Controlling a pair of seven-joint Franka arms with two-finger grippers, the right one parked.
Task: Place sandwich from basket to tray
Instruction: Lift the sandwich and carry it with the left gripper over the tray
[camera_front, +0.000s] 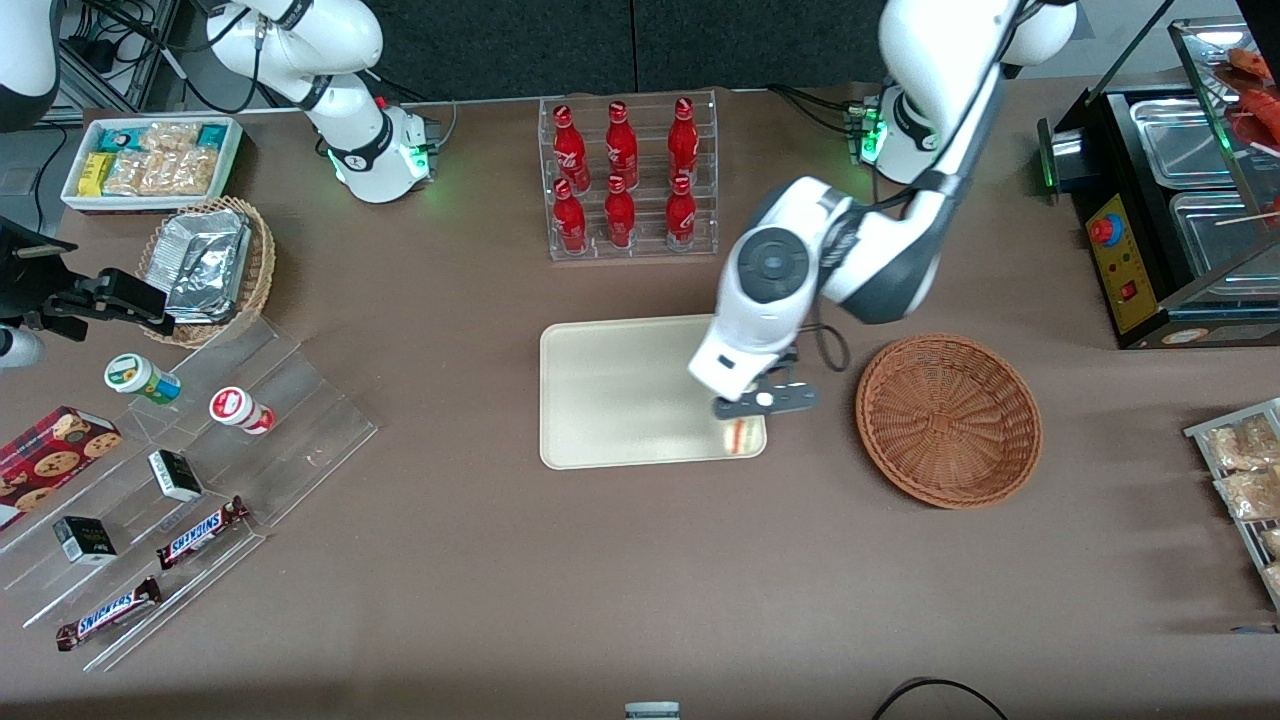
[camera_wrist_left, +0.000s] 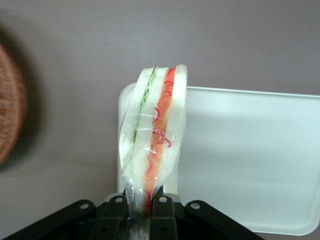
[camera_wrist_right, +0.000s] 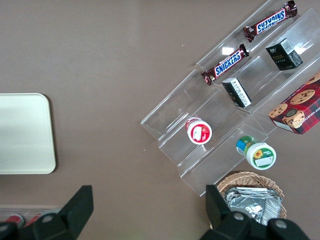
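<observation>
The sandwich (camera_wrist_left: 156, 137) is clamped in my gripper (camera_wrist_left: 142, 202), pinched by its narrow end between the two fingers (camera_wrist_left: 162, 207), which press in on its clear wrap. It stands out from the fingers edge-on to my wrist camera, so I see the layers: pale bread, a thin green line on one side and a red-orange stripe on the other (the wrap gleams a little over both). In the front view only a sliver of the sandwich (camera_front: 739, 436) peeks out under my gripper (camera_front: 765, 400), over the corner of the tray (camera_front: 620, 395) that lies nearest the front camera and nearest the basket (camera_front: 948, 420).

From the wrist the tray (camera_wrist_left: 250, 165) spreads pale beneath the sandwich, its rounded corner showing just past the bread; whether the sandwich touches the tray I cannot tell. The basket (camera_wrist_left: 12, 105) sits on the brown table (camera_front: 560, 580) beside the tray, toward my arm's end, apart from it, with nothing showing inside.

Farther from the front camera than the tray stands a clear rack (camera_front: 630, 175) of red bottles (camera_front: 620, 212). Toward the parked arm's end lie clear steps (camera_front: 240, 440) with snack bars and small tubs.
</observation>
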